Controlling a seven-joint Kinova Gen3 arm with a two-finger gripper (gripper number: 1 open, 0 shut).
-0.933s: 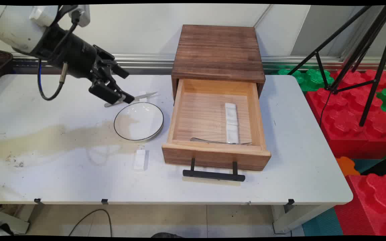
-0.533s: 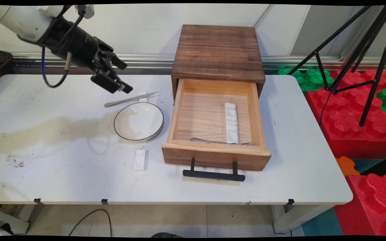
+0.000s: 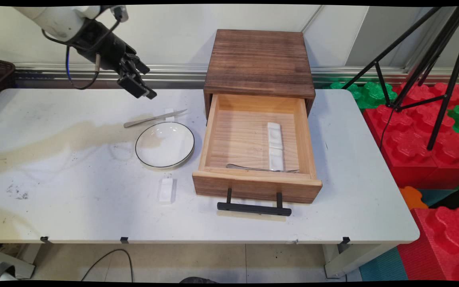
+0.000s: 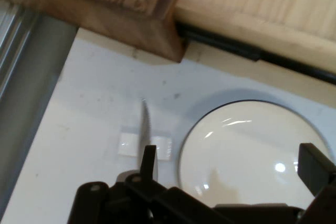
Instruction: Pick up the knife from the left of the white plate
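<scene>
pincer: the black pincer (image 3: 144, 89) hangs in the air over the far left part of the table (image 3: 74, 191), tilted down to the right; its fingers (image 4: 314, 167) stand apart with nothing between them.
nearest thing: a slim metal knife (image 3: 155, 118) lies flat on the table below the pincer, apart from it, its tip resting across a small white rest (image 3: 169, 113); in the hand view the knife (image 4: 145, 135) crosses the rest (image 4: 161, 147) just above the linkage.
plate: a white plate (image 3: 165, 144) with a dark rim sits just in front of the knife and left of the drawer; in the hand view the plate (image 4: 247, 145) lies between the fingers' lines.
white block: a second small white block (image 3: 166, 190) lies on the table nearer the front edge, close to the plate.
cabinet: a dark wooden box (image 3: 259, 61) stands at the far side of the table with its light wooden drawer (image 3: 253, 185) pulled open, black handle (image 3: 254, 208) facing front.
in drawer: a long white piece (image 3: 275, 145) lies lengthwise, and a metal utensil (image 3: 261, 168) lies along the front wall, touching its near end.
</scene>
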